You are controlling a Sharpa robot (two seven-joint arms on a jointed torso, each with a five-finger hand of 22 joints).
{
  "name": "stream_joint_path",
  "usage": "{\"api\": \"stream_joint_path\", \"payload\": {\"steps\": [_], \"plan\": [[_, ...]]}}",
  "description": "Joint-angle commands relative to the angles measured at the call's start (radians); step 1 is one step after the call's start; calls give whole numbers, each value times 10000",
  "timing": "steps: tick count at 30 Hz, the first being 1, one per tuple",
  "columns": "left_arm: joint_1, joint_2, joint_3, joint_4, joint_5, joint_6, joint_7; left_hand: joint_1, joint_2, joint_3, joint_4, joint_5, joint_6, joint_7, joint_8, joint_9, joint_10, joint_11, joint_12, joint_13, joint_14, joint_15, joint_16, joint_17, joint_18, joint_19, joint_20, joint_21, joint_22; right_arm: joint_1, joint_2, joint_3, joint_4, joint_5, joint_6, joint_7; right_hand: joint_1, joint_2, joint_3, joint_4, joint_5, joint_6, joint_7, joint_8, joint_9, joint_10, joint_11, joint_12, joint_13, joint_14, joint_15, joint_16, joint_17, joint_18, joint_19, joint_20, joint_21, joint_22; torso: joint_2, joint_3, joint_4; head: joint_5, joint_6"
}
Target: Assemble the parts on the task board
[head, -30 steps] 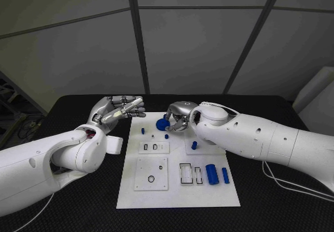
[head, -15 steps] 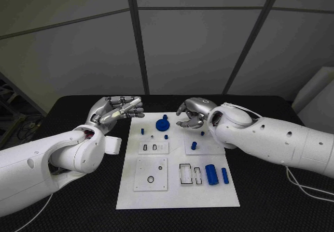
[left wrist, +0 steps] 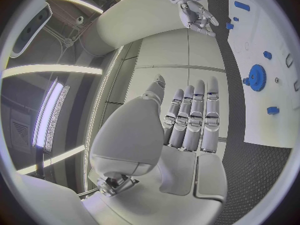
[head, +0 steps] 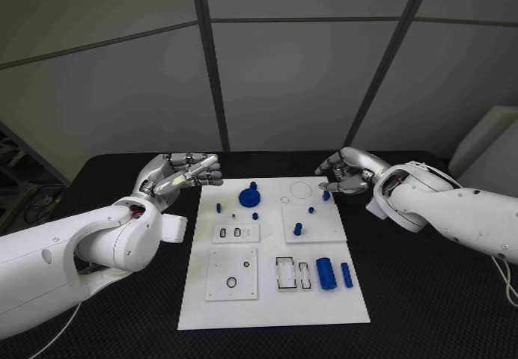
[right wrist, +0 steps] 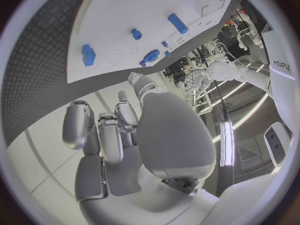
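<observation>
The white task board (head: 270,299) lies in the middle of the black table. A blue gear (head: 251,197) sits on the board's far left part, with a small blue peg just behind it. Small blue pieces (head: 297,229) stand on the far right part, and two blue cylinders (head: 325,273) lie near the right edge. My left hand (head: 178,173) hovers off the board's far left corner, fingers straight and holding nothing. Beyond the far right corner my right hand (head: 346,170) is raised with loosely bent fingers, empty. The gear (left wrist: 256,77) also shows in the left wrist view and in the right wrist view (right wrist: 150,56).
Raised white plates with slots and holes (head: 234,273) sit on the board's near half, and a rectangular frame (head: 288,271) stands beside the cylinders. Black table (head: 432,299) surrounds the board on all sides.
My right hand has let go of the blue gear and drawn back to the right, off the board. The gear stays on the board. The left hand has hardly moved.
</observation>
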Motion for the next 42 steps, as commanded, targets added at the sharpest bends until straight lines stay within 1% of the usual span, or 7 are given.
{"api": "stream_joint_path", "payload": {"steps": [1,4,6,13,23,32,42], "plan": [[14,31,8,-23,-70,256,-16,-62,77,-8,-84,-54,65,-10,11,9,61,-6,53,11,67,-3,17,19,-110,-80,12,-32,7,-15,-60,0,-285,940,30,879,104,-27,-6,-76,-34,-56,39,-94,-27,-116,29,-99,-70,939,-48,-68,2299,-30,-75,-22,-48,-18,14,5,-1,-58,20],[14,49,7,-46,-70,273,-21,-62,78,-10,-88,-55,71,-13,11,9,70,-8,53,11,72,-4,17,22,-111,-92,12,-39,5,-91,-83,-1,-494,1000,64,945,118,-42,-18,-100,-25,-139,58,-157,-45,-152,46,-148,-118,939,-35,-69,2298,-29,-82,-16,-55,-27,13,11,-7,-107,17],[13,61,7,-68,-70,278,-19,-62,79,-10,-89,-55,72,-14,11,9,72,-9,53,12,73,-4,17,22,-112,-95,12,-41,4,-152,-68,-1,-648,1028,101,978,130,-49,-27,-117,-18,-201,72,-202,-53,-175,58,-180,-148,940,-25,-69,2299,-29,-84,-9,-58,-29,8,-4,3,-125,13],[10,93,6,-131,-70,290,-12,-63,78,-24,-110,-55,72,-17,-6,1,71,-5,28,2,42,6,-18,24,-120,-159,17,-76,-9,-386,9,-2,-957,1018,301,877,11,-99,-218,-85,-125,-548,144,-414,-65,-308,134,-325,-301,944,39,-65,2315,-12,-154,43,-113,-120,15,-15,15,-144,-18],[8,109,5,-184,-70,286,-13,-65,80,-29,-118,-54,71,-14,-14,-1,67,-2,15,-3,26,12,-35,24,-123,-185,20,-92,-15,-626,123,-2,-1168,845,631,737,-32,-99,-288,-62,-155,-571,152,-426,-53,-327,145,-340,-320,945,51,-63,2319,-9,-163,57,-121,-131,18,-23,7,-163,-83],[7,127,5,-206,-70,289,-16,-61,81,-33,-131,-54,59,-7,-28,-6,50,6,-5,-10,16,16,-49,26,-124,-205,23,-103,-20,-690,293,-1,-1388,732,708,624,-50,-73,-312,-46,-165,-548,151,-411,-42,-315,145,-323,-303,946,55,-61,2325,-9,-165,63,-124,-132,18,-24,25,-190,-136],[6,160,4,-233,-70,300,-36,-59,83,-34,-135,-55,54,-4,-34,-8,41,9,-13,-14,16,18,-53,28,-123,-211,23,-106,-21,-708,577,-1,-1671,553,791,511,-92,137,-374,13,-161,-325,116,-284,11,-187,115,-178,-162,951,39,-55,2344,-24,-91,66,-83,-39,16,-30,18,-207,-188]]}}
